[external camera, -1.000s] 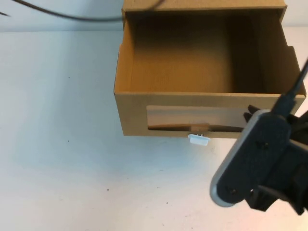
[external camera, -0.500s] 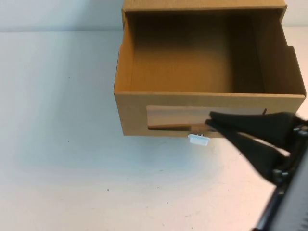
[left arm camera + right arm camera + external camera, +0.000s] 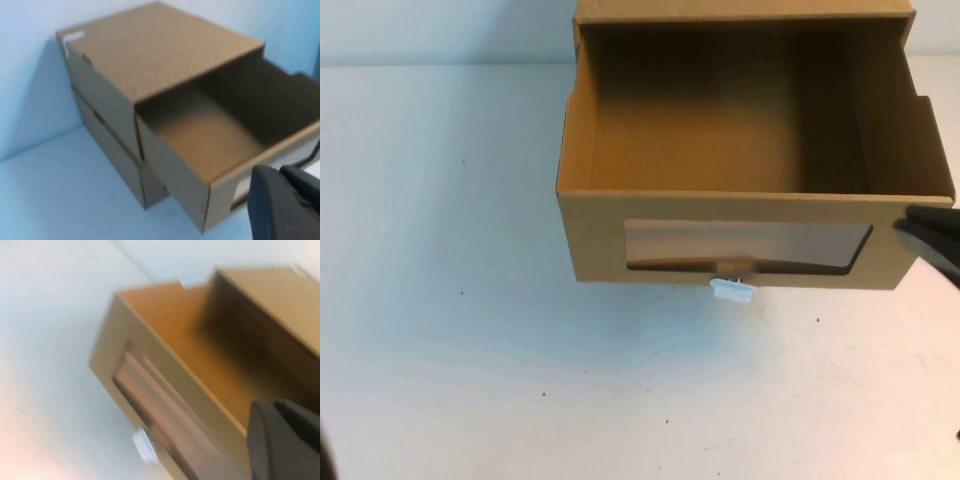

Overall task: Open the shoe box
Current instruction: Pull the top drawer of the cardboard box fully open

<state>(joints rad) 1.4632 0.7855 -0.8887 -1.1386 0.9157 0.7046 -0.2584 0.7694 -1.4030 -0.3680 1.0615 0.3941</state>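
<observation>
The box (image 3: 160,50) stands at the far side of the table (image 3: 440,300), and its drawer (image 3: 595,235) is out toward the robot, well clear of the sleeve. The inside lies open to the high view and holds nothing. On the drawer's front wall sit a clear window (image 3: 750,243) and, at the lower edge, a small white tab (image 3: 733,290). Nothing grips the tab.

The right gripper (image 3: 912,226) shows at the right edge of the high view, just beside the drawer's front right corner. It is closed on nothing and, as far as I can see, does not touch the cardboard.

The left gripper (image 3: 284,200) shows as a dark blur at the bottom left corner of the high view and in its own wrist view, looking at the box from the left side. Whether it is open or closed I cannot tell.

By my reading the opening is done — the drawer is about as far out as it needs to be. What is left, if anything, is to move the right arm clear of the box.
</observation>
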